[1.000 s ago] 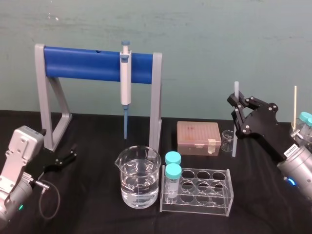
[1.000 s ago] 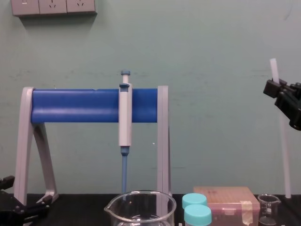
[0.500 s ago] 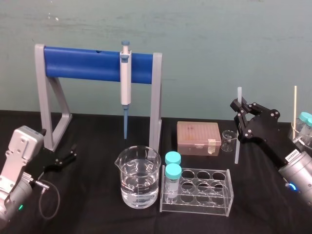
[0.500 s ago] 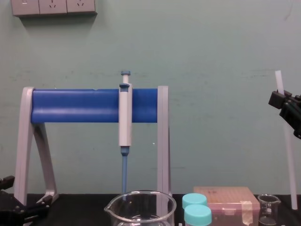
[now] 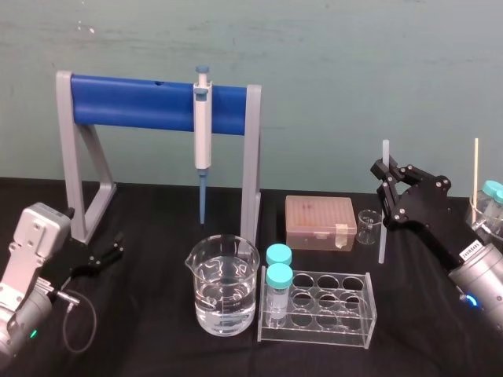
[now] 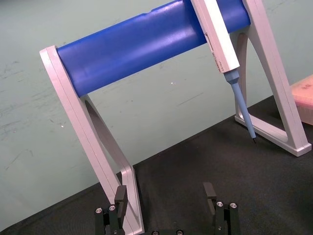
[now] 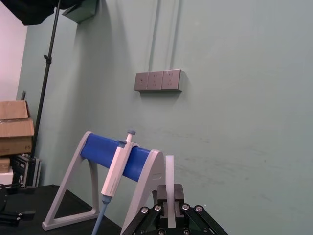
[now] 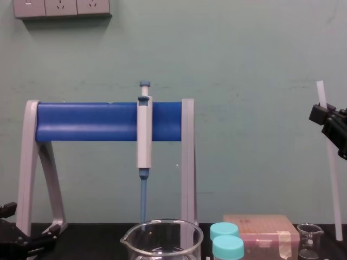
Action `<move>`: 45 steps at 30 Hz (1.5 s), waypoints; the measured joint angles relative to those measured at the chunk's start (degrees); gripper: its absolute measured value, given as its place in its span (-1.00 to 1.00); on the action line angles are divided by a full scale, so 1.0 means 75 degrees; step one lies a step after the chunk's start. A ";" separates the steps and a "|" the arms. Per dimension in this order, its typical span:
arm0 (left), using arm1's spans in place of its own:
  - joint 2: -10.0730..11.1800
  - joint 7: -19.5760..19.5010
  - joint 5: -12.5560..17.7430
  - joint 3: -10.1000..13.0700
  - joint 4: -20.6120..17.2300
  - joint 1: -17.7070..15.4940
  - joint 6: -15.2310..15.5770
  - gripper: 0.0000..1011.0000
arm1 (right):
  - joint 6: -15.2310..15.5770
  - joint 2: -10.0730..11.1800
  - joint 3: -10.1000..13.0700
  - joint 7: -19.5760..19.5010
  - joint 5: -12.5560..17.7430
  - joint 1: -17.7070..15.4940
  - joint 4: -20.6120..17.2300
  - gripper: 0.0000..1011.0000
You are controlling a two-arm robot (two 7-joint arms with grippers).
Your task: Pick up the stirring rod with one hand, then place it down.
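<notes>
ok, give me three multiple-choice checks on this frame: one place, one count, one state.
1. Where is the stirring rod? A flat on the table; B held upright in the right gripper; C in the large beaker.
2. How many teal-capped tubes stand in the clear rack? A two; B four; C none.
3. The left gripper is: A shut on the pipette; B open and empty; C shut on the rod.
Key: 1B, it clamps the rod near its top; 2A, both stand at the rack's left end; 3B, its jaws stand apart with nothing between.
</notes>
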 joint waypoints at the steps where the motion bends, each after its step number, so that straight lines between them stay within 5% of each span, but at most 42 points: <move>1: 0.0000 0.0000 0.0000 0.0000 0.0000 0.0000 0.0000 0.98 | -0.0001 0.0000 -0.0001 0.0000 0.0000 0.0000 0.0000 -0.86; 45: 0.0000 0.0000 0.0000 0.0000 0.0000 0.0000 0.0000 0.98 | -0.0010 0.0007 -0.0011 0.0001 0.0009 0.0009 0.0006 -0.86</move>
